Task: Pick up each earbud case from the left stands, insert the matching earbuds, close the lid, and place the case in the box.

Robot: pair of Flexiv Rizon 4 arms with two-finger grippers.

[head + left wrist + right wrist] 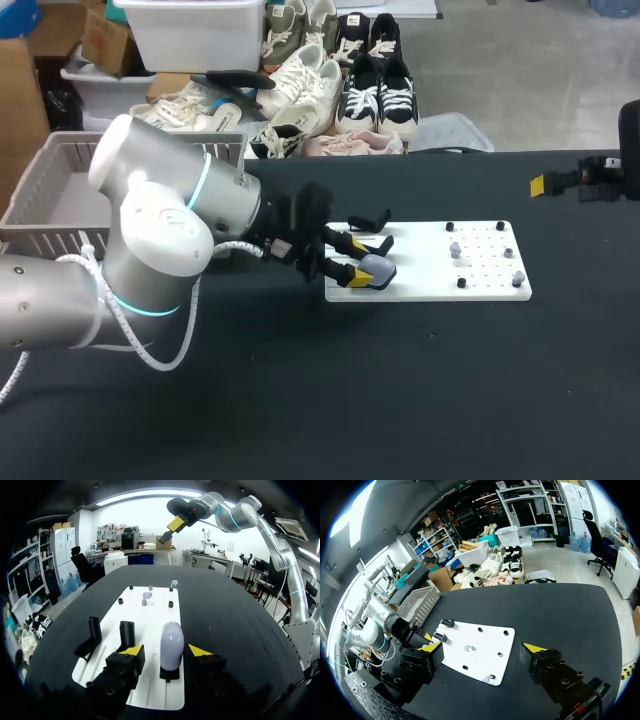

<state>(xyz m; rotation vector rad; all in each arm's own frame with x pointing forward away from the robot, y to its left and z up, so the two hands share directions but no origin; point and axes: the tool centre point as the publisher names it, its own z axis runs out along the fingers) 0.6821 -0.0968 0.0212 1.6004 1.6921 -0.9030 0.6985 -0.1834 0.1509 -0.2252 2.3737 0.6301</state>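
A lavender-grey earbud case (171,639) stands upright on a black stand at the near end of the white board (150,610). My left gripper (165,651) is open around it; one finger is close beside the case and a gap shows on the other side. From above, the case (379,268) lies between the yellow tips of the left gripper (357,261). Two small grey earbuds (455,250) (517,279) sit on the board's far half. My right gripper (545,185) hangs open at the table's far right, holding nothing. In its own view the right gripper (484,650) looks down on the board (480,640).
Two empty black stands (127,632) (93,631) rise beside the case. Several black pegs (461,283) dot the board. A grey slatted basket (40,180) sits at the table's left rear, behind my left arm.
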